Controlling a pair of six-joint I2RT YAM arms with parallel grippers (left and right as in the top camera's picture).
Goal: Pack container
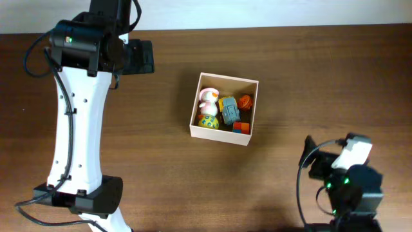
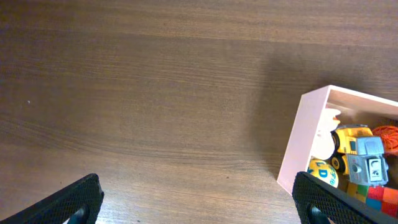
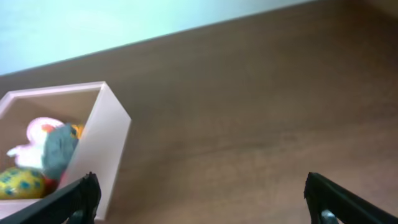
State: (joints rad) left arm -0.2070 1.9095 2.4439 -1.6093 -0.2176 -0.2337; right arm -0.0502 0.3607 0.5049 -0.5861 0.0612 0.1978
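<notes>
1. The container [image 1: 219,134] sits around the middle of the worktop [image 1: 322,77], a touch closer to the far edge than the near one. It's turned a little, so its sides aren't square with the table edges.
2. I count five small toys inside, mostly crowded toward its near wall.
   - A white duck toy [image 1: 208,98] is by the left wall.
   - A yellow-green ball [image 1: 208,121] is just in front of the duck, in the near-left corner.
   - A grey and yellow truck [image 1: 229,109] is in the middle.
   - An orange toy [image 1: 244,102] is by the right wall; I can't tell what it is.
   - A red and blue block [image 1: 241,127] is in the near-right corner.
   - Tan floor shows along the far wall.
3. The left gripper [image 2: 199,202] has its fingers spread wide and is carrying nothing, with just wood grain underneath. It hangs over the far-left part of the worktop, well apart from the container. On my left wrist cam the box peeks in at the right side, with the truck and ball showing.
4. The right gripper [image 3: 202,199] is also spread wide with nothing pinched. That arm is tucked down by the near-right corner, well apart from the box. Its cam looks low across the wood at the container and is a bit blurry, but I can make out the duck and truck inside.
</notes>
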